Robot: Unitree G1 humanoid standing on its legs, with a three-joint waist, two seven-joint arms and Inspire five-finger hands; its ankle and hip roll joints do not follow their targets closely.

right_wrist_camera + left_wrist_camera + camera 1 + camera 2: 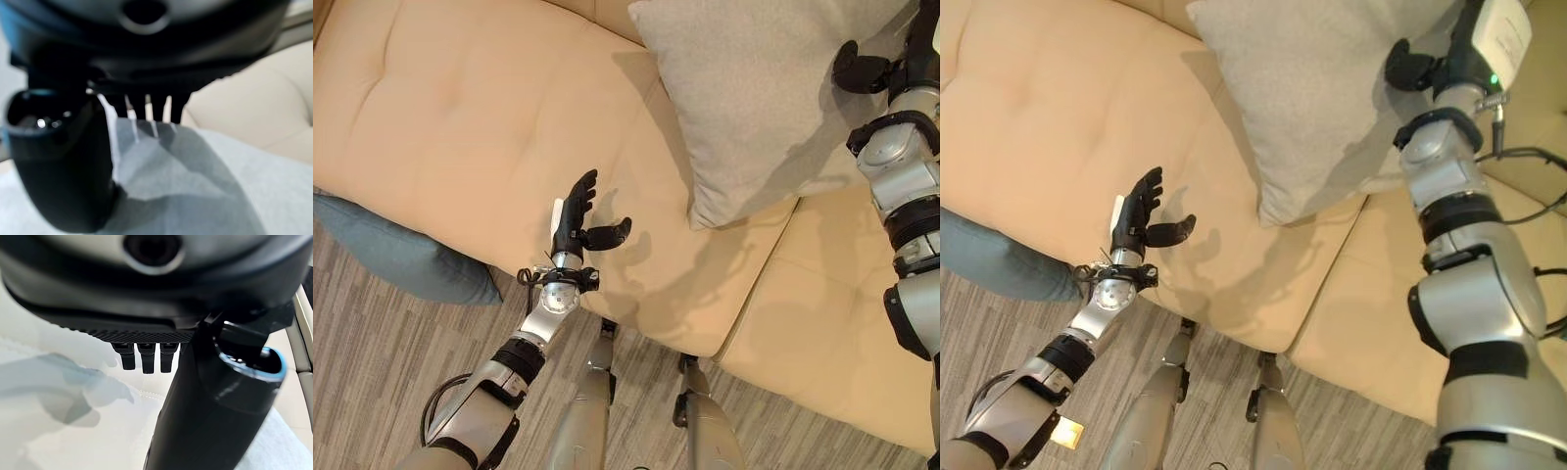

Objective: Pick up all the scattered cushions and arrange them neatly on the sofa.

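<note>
A light grey cushion (754,98) stands tilted on the cream sofa (460,127), leaning toward the backrest near the seam between two seat pads. My right hand (862,69) is open at its right edge; in the right wrist view the grey fabric (195,186) is just under the open fingers. A blue cushion (391,250) lies on the floor against the sofa's front left edge, partly cut off by the view's edge. Over the front of the seat, right of the blue cushion, hovers my left hand (576,220), open with straight fingers and holding nothing.
Striped grey wood flooring (372,372) runs along the sofa's front. The left seat pad (1038,117) is wide and bare. A second seat pad (832,323) lies at the right, under my right arm.
</note>
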